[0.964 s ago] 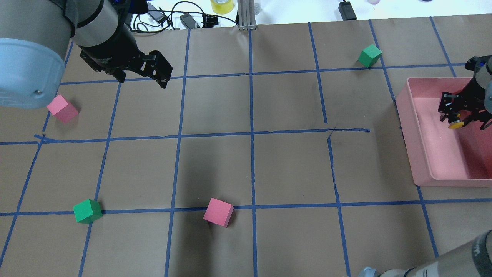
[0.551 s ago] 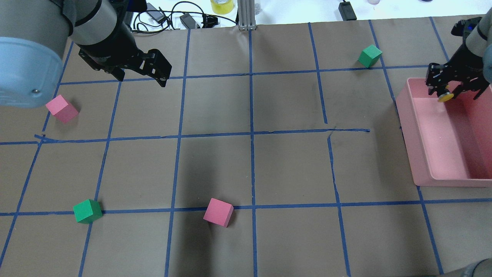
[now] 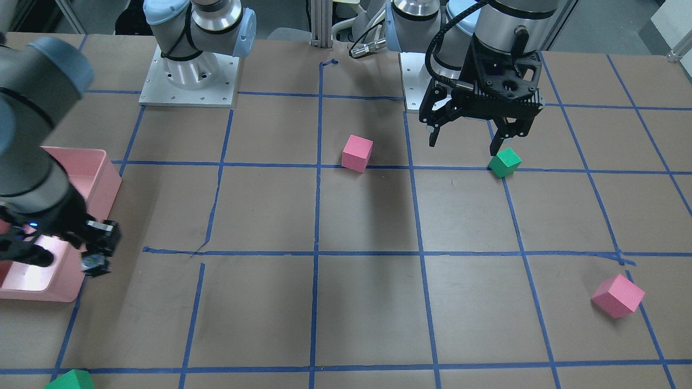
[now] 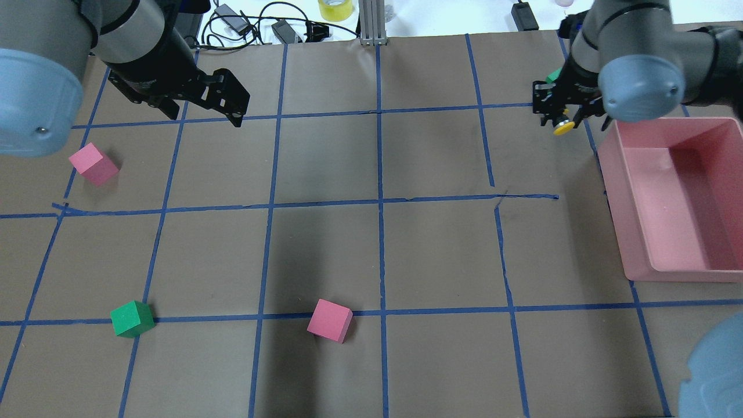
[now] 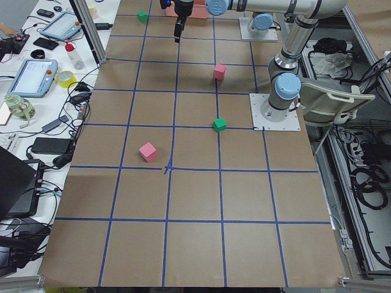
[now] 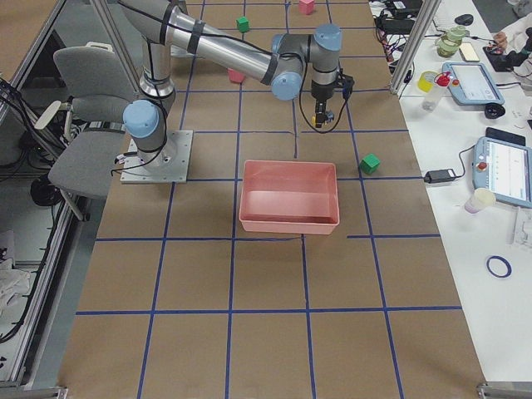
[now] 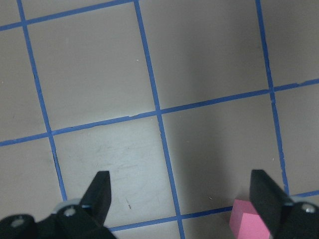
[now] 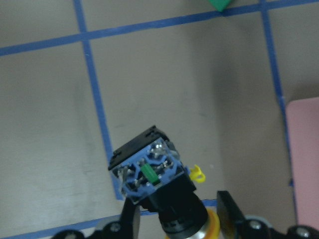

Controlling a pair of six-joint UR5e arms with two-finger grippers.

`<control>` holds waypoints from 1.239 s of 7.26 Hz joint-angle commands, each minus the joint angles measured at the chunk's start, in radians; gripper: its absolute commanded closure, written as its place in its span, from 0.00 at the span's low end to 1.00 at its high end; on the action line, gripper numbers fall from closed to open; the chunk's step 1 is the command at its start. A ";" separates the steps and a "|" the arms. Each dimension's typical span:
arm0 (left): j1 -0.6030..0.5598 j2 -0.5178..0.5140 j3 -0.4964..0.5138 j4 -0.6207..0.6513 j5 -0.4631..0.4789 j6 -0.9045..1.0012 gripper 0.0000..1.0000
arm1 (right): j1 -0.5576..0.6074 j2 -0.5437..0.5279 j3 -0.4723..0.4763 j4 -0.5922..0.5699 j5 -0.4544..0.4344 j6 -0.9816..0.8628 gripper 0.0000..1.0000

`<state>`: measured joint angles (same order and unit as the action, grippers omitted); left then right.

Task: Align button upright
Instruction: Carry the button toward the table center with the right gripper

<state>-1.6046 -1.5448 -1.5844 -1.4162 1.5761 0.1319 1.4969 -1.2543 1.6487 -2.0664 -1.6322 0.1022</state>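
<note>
Grips the button (image 8: 149, 172) by its black neck in the right hand (image 4: 558, 116), aloft over the tabletop (image 4: 435, 249) just outside the bin (image 4: 615, 191), presumably for standing it upright on open paper, with the left hand (image 3: 464, 141) spread wide, empty, well apart.

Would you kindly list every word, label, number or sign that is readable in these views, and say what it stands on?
None can be read.
The pendant screens beside the table are too small to read.
The button, held in the right hand, shows no legible marking on its base.
The bin shows no text.
</note>
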 commanded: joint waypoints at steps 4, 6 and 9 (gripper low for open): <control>0.000 0.012 -0.016 -0.026 -0.039 -0.031 0.00 | 0.306 0.212 -0.058 -0.190 -0.006 0.406 1.00; 0.003 0.012 -0.017 -0.027 -0.051 -0.083 0.00 | 0.368 0.278 -0.107 -0.207 -0.008 0.540 1.00; 0.000 0.011 -0.005 -0.027 -0.050 -0.078 0.00 | 0.427 0.329 -0.145 -0.208 0.002 0.687 1.00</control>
<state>-1.6017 -1.5300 -1.5942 -1.4435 1.5283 0.0540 1.9047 -0.9420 1.5126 -2.2743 -1.6383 0.7333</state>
